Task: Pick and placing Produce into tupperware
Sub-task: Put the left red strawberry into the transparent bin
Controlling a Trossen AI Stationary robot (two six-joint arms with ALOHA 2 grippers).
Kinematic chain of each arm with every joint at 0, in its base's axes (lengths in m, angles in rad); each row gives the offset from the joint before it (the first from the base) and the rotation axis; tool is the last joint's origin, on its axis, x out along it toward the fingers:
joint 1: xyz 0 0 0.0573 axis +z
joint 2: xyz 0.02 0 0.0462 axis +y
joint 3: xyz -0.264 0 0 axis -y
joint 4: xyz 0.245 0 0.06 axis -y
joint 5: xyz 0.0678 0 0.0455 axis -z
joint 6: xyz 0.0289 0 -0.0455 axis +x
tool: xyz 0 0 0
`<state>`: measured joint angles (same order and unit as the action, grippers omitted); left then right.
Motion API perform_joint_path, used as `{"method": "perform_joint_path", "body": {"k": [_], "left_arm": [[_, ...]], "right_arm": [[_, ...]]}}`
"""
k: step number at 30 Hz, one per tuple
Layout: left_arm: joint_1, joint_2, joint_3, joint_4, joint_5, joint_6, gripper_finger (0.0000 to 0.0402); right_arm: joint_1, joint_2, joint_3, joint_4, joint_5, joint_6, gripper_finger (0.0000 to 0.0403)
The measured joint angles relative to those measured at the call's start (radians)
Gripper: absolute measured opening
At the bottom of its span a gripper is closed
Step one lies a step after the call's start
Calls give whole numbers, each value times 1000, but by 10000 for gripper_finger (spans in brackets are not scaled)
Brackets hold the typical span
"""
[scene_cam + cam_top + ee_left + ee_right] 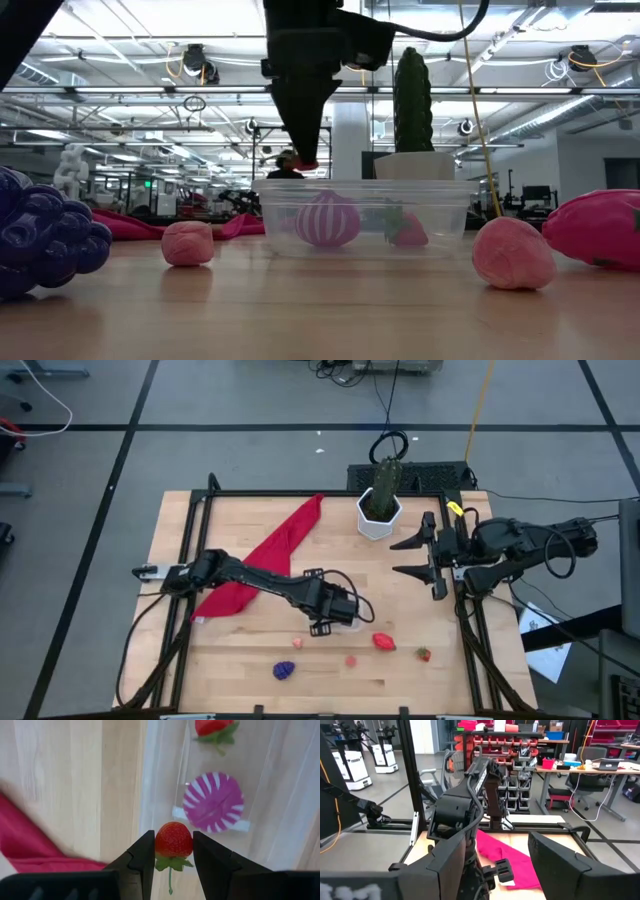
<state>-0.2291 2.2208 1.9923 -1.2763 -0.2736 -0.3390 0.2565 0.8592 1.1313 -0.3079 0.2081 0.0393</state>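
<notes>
Above the tupperware, left hand clenched on a strawberry.

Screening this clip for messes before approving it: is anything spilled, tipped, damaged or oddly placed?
Nothing stands out. The left gripper holds a strawberry above the clear tupperware, which sits upright with a striped purple piece and another strawberry inside. The red cloth lies crumpled but out of the way.

Wooden table bears red cloth, tupperware, cactus pot, scattered produce.
</notes>
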Motion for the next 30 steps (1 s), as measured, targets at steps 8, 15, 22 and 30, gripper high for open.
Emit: {"method": "perform_joint_path", "body": {"k": [8, 15, 22, 30], "left_arm": [[3, 0, -20, 19, 3, -2, 120], [9, 0, -81, 57, 3, -3, 120], [16, -1, -129, 114, 3, 3, 120], [15, -1, -134, 127, 7, -1, 120]], "right_arm": [[0, -1, 0, -14, 0, 1, 208], [0, 0, 0, -13, 0, 1, 208], [0, 0, 0, -13, -1, 2, 208], [0, 0, 0, -13, -1, 2, 208]]}}
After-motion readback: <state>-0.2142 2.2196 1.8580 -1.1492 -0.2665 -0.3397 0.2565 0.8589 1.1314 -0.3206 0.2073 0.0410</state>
